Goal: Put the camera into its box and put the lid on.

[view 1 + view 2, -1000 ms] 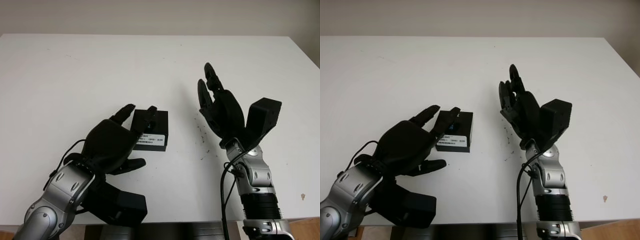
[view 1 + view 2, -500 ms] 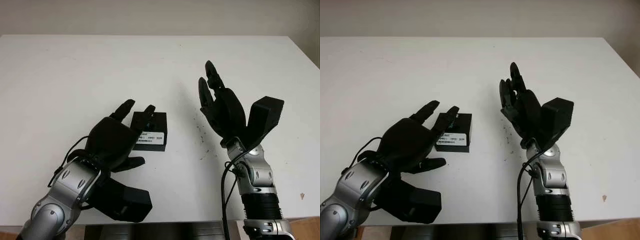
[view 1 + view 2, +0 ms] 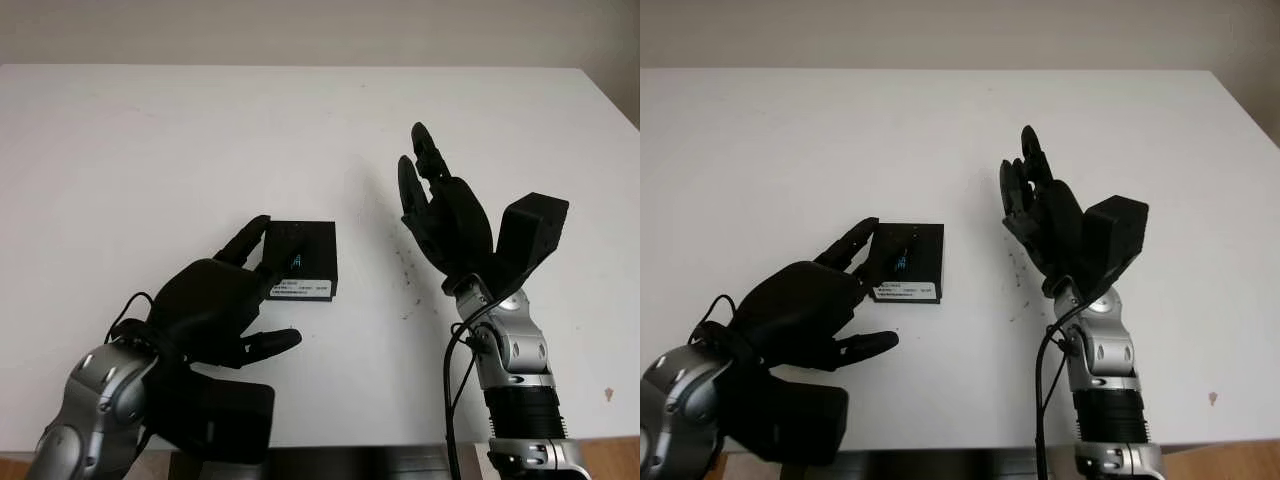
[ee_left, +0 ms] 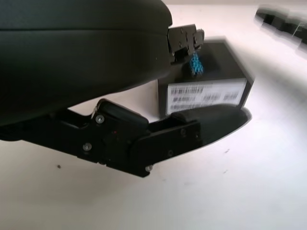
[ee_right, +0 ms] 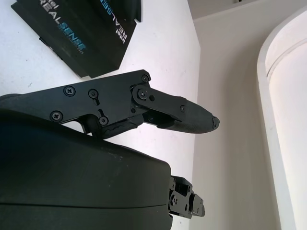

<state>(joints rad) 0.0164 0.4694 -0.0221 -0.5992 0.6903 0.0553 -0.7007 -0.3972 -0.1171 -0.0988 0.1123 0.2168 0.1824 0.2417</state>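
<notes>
Black box (image 3: 303,260), closed with its lid on and a white barcode label (image 4: 206,95) on the side facing the robot, lies flat on the white surface (image 3: 150,150) at the fingers (image 3: 247,241) of the left hand (image 3: 215,305). One of those fingers reaches to the box's far left corner and another over its lid; whether they press on it cannot be told. The left thumb (image 3: 268,344) points out sideways toward the right, apart from the box. In the left wrist view one finger (image 4: 201,125) lies along the foot of the labelled side, and blue markings (image 4: 194,64) show on the lid close to the fingertip linkage. The left hand is released and grasps nothing. The right hand (image 3: 445,220) is held upright above the surface, well apart from the box and to its right, fingers (image 3: 418,160) pointing away from the robot; it is released and holds nothing. In the right wrist view the lid's lettering (image 5: 62,31) is legible past one finger (image 5: 180,112). Small dark specks (image 3: 405,270) mark the surface between the box and the right hand. The camera itself cannot be seen; whether it sits inside the box cannot be told.
</notes>
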